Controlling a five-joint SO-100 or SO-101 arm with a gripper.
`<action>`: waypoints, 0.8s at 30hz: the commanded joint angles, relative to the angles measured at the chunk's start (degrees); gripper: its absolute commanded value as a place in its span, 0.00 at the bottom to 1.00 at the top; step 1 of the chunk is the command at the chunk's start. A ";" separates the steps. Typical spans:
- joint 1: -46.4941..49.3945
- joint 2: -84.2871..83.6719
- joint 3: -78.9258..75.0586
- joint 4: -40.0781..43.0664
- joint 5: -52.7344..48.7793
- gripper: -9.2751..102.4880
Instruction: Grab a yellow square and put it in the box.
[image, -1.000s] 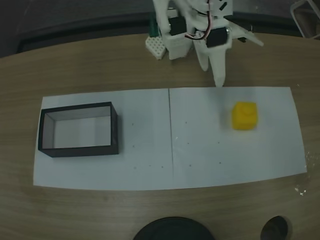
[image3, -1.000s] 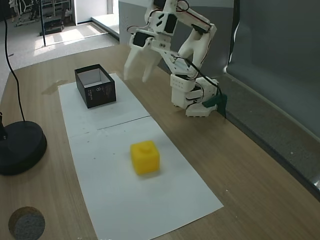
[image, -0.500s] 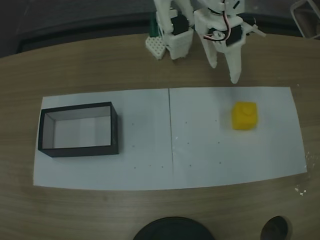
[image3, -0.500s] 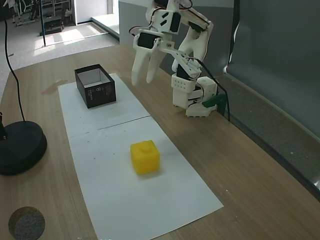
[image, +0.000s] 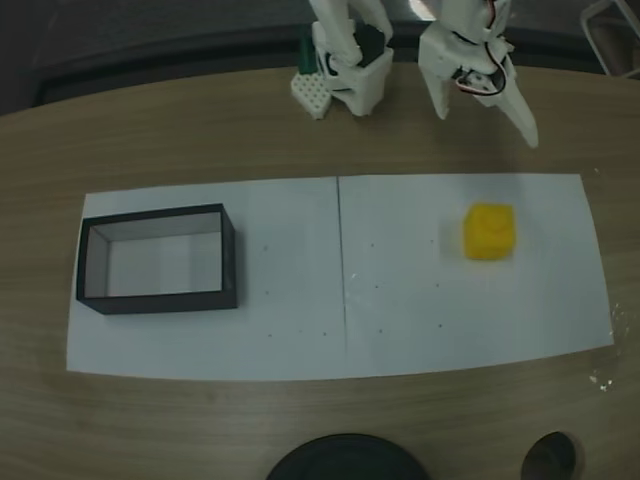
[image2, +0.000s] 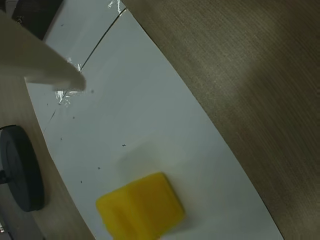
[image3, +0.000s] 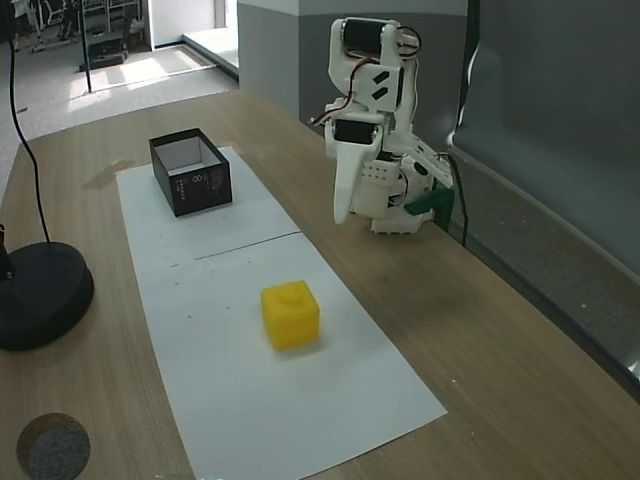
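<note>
The yellow square (image: 489, 232) lies on the right half of the white paper, with its round stud up (image3: 290, 314). In the wrist view the yellow square (image2: 142, 207) sits at the bottom, well below one white finger (image2: 47, 65) that enters from the upper left. My gripper (image: 485, 128) hangs over the bare wood behind the paper, apart from the cube, its two fingers spread and nothing between them. Seen from the side, the gripper (image3: 345, 215) points down close to the arm's base. The box (image: 160, 300), black-walled with a pale inside, stands at the paper's other end (image3: 190, 185).
Two white sheets (image: 340, 300) meet at a seam in the middle of the wooden table. The arm's white base (image3: 395, 205) stands at the far edge. A black round stand foot (image3: 40, 295) and a round hole (image: 550, 455) lie near the table's front edge.
The arm has swung from near the paper seam toward the cube's side and folded in closer to its base. The cube and the box have not moved.
</note>
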 joint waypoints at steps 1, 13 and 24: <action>-0.18 0.18 -1.32 -3.16 -0.35 0.53; 6.50 -11.25 -1.49 -16.88 0.18 0.49; 9.49 -28.92 -16.44 -16.35 3.78 0.50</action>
